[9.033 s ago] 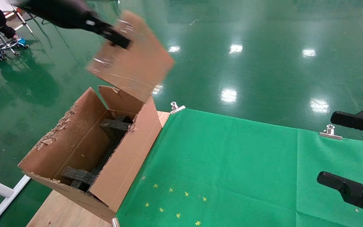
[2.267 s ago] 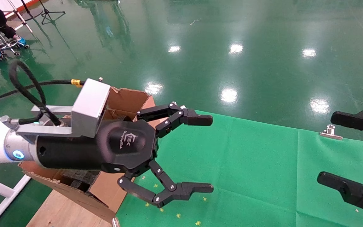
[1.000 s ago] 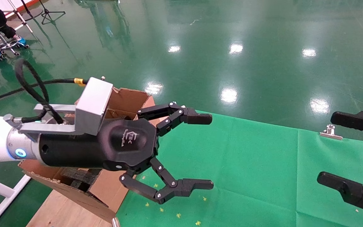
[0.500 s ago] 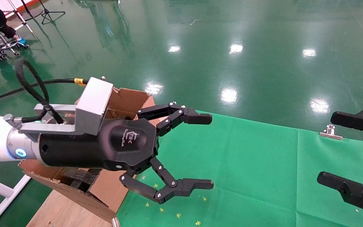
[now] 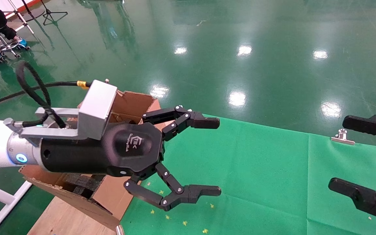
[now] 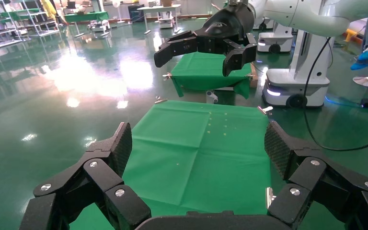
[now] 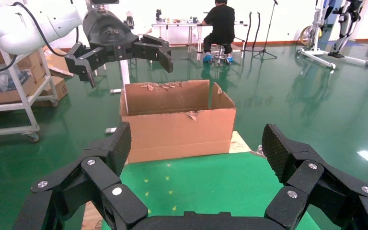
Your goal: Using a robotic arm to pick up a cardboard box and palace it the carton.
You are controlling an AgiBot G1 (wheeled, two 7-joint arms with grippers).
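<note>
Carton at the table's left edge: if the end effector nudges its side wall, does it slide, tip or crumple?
The carton would probably flex before sliding: its corrugated walls are open-topped, with ragged torn flaps. Black foam blocks inside may add a little weight low down, so tipping seems unlikely. It is long with a broad base, so it would more likely pivot on the wooden board than topple.

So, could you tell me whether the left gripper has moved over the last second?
No. The left gripper hangs open beside the carton, its upper fingertip at the same spot against the green cloth's far edge.
</note>
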